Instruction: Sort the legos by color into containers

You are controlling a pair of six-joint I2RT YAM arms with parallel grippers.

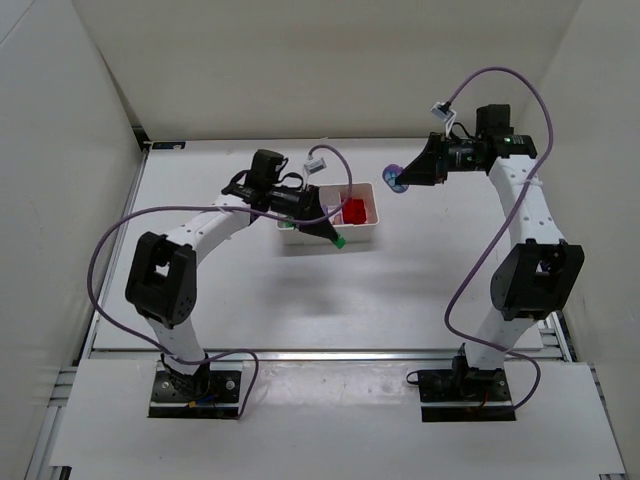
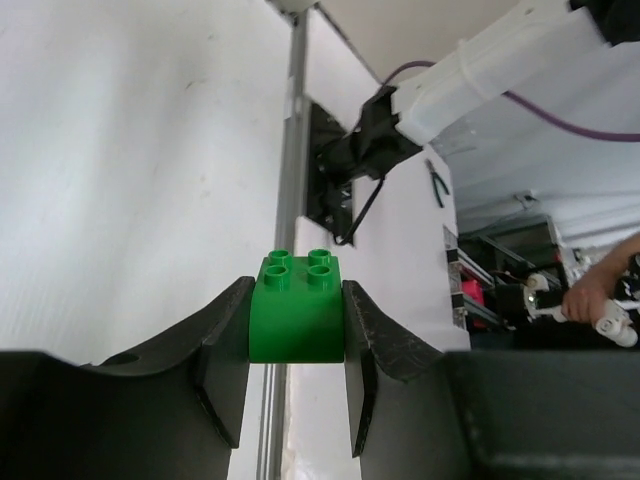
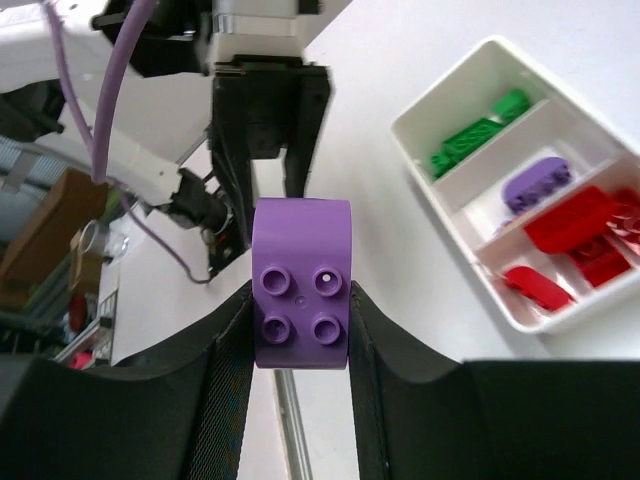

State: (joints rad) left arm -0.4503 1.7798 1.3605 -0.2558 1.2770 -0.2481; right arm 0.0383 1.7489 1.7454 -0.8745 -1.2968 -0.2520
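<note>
White table (image 1: 250,300) boxed in by pale walls (image 1: 60,150), from above. One white tray (image 1: 372,236) on it, toward the far middle. Left gripper (image 1: 335,238) at the tray's near edge, clamped on one green brick (image 1: 341,241); right gripper (image 1: 398,182) hanging just past the tray's far right corner, pinching one purple brick (image 1: 397,184). No loose legos to be made out on the surface, though some of it hidden under the arms (image 1: 200,228)

From the left wrist: green brick squeezed between both fingers (image 2: 225,340), four studs toward the lens, nothing else in the grasp

From the right wrist: purple brick, four studs, gripped the same way, in the air beside the tray. Three compartments there: at one end two green pieces (image 3: 465,147); in the middle one purple piece (image 3: 537,183); at the other end at least three red pieces (image 3: 568,217), more perhaps cut off by the frame

Judged nearly finished: sorted so far, at least six; left to do, two drops only, green into the green end, purple into the middle
</note>
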